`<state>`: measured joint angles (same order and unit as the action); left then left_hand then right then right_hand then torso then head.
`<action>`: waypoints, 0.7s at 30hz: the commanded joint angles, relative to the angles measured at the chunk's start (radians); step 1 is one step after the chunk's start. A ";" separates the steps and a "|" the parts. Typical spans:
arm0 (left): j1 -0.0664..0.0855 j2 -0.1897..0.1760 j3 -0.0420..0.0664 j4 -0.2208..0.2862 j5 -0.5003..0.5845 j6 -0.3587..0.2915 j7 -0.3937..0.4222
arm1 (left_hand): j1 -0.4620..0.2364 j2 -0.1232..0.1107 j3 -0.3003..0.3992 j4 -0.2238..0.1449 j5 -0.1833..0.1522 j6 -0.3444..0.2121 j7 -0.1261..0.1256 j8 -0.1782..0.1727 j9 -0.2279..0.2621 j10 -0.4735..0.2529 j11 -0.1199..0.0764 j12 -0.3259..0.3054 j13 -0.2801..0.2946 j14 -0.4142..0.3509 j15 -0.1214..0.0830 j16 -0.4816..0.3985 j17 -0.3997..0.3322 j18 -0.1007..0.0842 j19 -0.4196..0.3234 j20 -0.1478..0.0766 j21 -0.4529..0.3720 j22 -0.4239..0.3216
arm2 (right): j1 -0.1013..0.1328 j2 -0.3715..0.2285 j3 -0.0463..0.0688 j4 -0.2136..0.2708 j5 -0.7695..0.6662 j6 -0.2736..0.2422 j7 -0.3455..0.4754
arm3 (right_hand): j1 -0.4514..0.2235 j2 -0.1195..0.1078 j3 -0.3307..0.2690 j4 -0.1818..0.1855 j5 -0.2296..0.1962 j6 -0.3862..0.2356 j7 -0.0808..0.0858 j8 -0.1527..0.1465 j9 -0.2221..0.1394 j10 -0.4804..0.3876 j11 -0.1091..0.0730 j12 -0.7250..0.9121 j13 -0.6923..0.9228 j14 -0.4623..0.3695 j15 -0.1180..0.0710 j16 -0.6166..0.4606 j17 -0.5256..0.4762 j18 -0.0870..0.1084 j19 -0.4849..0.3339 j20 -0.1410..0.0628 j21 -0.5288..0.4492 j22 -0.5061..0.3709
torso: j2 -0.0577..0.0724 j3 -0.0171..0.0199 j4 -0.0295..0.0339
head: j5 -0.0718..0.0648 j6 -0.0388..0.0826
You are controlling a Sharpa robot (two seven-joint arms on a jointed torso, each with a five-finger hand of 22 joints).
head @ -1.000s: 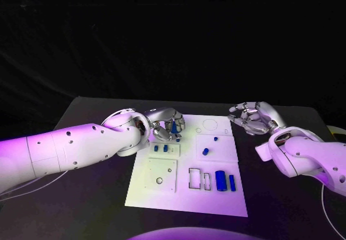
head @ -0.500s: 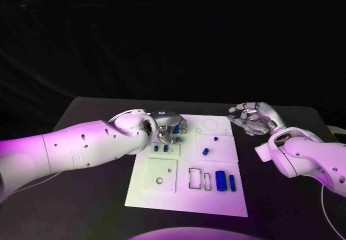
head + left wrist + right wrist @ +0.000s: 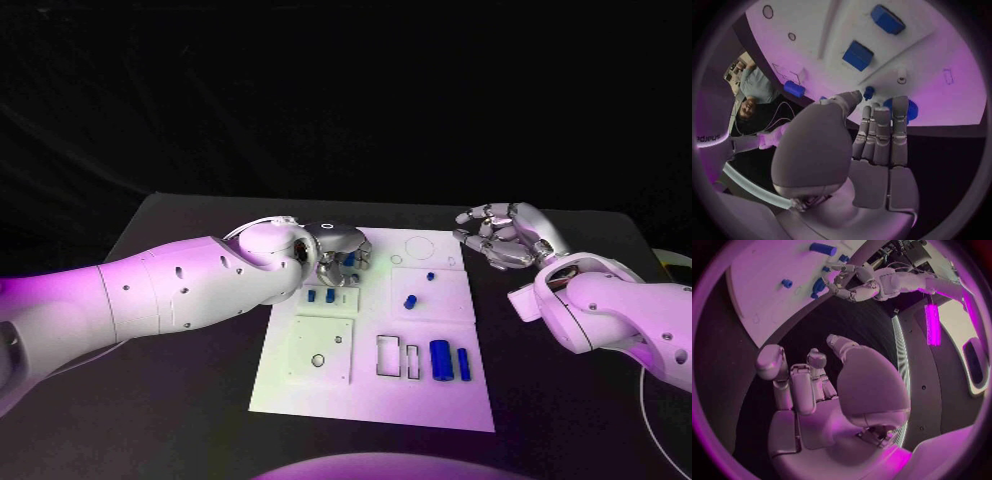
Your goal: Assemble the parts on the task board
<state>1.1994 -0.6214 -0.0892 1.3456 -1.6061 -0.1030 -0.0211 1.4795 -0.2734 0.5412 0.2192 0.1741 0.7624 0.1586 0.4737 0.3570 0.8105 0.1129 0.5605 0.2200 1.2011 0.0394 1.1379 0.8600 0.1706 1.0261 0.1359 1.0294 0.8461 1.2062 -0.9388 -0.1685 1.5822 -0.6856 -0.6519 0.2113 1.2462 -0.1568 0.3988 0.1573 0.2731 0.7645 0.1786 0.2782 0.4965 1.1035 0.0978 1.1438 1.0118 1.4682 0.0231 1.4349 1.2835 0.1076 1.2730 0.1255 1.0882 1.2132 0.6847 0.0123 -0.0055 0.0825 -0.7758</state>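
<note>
1. While the left hand (image 3: 335, 262) hovers over the far left part of the task board (image 3: 372, 400), its fingers curl down around a blue part (image 3: 900, 108); the left wrist view shows blue between the fingertips, but it has not gripped that piece yet
2. To do this step well, the hand should, by my judgement, grip the piece, keep it steady above its seat, line it up with the opening, and lower it straight, without brushing the two small blue pegs (image 3: 323, 296) lying just beside it toward the robot
3. The part between the fingertips looks round and short; its long axis cannot be told, as the fingers hide most of it
4. The right hand (image 3: 505, 236) hangs off the board's far right corner, over the black table (image 3: 173, 240), fingers curled in and holding nothing
5. Two longer blue blocks (image 3: 451, 362) lie in the near right section of the board, their long axes running from the robot toward the far edge
</note>
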 commanded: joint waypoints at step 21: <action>-0.001 0.016 0.001 -0.011 -0.007 0.075 -0.038 | 0.016 -0.001 0.036 -0.004 -0.004 0.038 -0.002 -0.010 -0.018 0.064 -0.009 0.004 -0.018 0.045 -0.006 0.075 0.038 -0.020 0.049 -0.003 0.073 0.082 | -0.001 0.003 0.000 0.002 -0.008 0.006 0.009 | -0.005 0.002 0.001 0.007 0.011 -0.007 0.003 0.009 -0.002 -0.006 -0.002 -0.002 0.000 0.017 -0.003 -0.005 0.001 0.008 -0.008 -0.001 -0.004 -0.001 | -0.001 0.0000 0.0011 | -0.001 -0.006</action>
<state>1.1990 -0.6082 -0.0880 1.3345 -1.6151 -0.0537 -0.0461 1.4888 -0.2721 0.5714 0.2138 0.1741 0.7930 0.1562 0.4700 0.3404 0.8691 0.1037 0.5605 0.2034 1.2401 0.0324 1.2124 0.8995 0.1696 1.0718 0.1335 1.1011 0.9288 1.2061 -0.9368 -0.1683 1.5827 -0.6855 -0.6519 0.2118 1.2463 -0.1569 0.3988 0.1573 0.2809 0.7645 0.1786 0.2822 0.4956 1.1035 0.0978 1.1438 1.0119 1.4682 0.0231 1.4349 1.2836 0.1077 1.2730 0.1255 1.0882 1.2133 0.6836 0.0123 -0.0038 0.0809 -0.7814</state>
